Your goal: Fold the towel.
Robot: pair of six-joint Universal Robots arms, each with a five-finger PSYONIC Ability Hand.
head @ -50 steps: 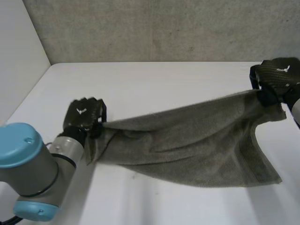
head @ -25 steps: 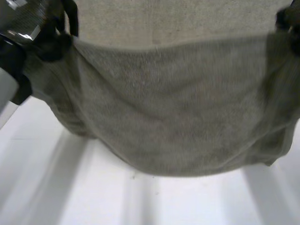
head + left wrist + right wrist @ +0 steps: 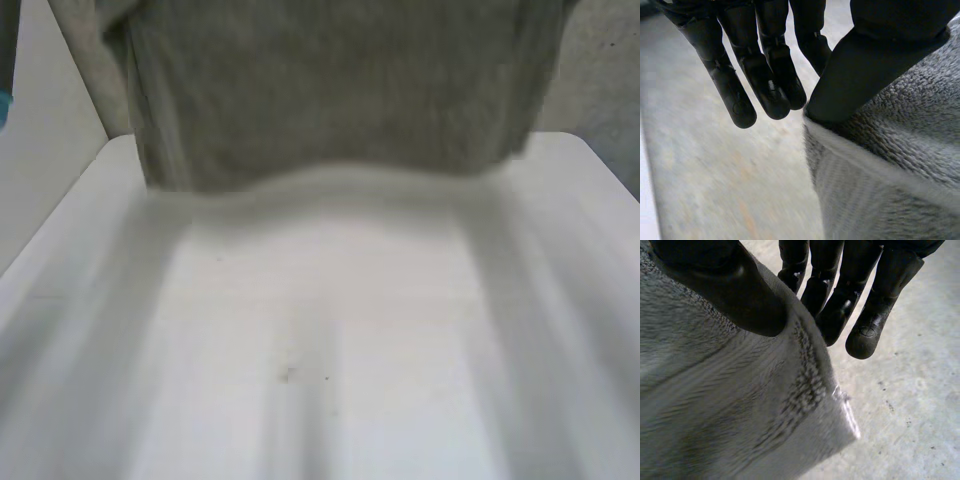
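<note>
Above table [image 3: 330, 400]; wrist views near towel [image 3: 900, 175]

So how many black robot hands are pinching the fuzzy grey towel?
2. The left black hand pinches the fuzzy grey towel at one edge; the right hand pinches it near a corner.

The grey terry-cloth towel [image 3: 330, 90] has a looped pile, rough and matt, with a flatter woven band along its hem. The black left hand [image 3: 765, 75] and the black right hand [image 3: 840, 285] look like hard plastic, smooth with a dull sheen. The white table [image 3: 330, 330] is smooth and faintly glossy. The grey wall [image 3: 600, 70] looks rough, speckled and matt, like concrete.
</note>
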